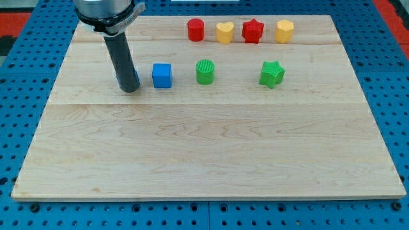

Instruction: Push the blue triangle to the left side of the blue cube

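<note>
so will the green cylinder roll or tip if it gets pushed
The green cylinder stands upright on its flat end, so it will probably slide, not roll. It looks squat, so tipping seems unlikely. Its ribbed side might make it turn off a push from my tip.

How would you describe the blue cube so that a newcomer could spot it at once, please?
Start at the wooden board and find the loose middle row below the four red and yellow blocks. The blue cube sits left of the green cylinder, just right of my tip; it is the only fully visible blue block.

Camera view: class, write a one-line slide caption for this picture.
My tip stands over the mostly hidden blue triangle, just left of the blue cube on the wooden board.
</note>
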You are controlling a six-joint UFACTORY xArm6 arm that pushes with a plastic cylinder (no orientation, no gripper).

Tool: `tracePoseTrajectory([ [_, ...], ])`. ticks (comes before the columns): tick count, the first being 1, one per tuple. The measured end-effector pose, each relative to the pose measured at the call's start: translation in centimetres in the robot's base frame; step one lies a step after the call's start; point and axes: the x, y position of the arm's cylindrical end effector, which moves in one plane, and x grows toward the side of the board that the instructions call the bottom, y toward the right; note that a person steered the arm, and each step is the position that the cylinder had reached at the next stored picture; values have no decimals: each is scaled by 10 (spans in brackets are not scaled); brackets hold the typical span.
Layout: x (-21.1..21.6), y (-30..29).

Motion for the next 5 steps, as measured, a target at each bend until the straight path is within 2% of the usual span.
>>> tracePoseTrajectory([
  [3, -6, -44],
  [4, 9, 1],
  [5, 9, 1],
])
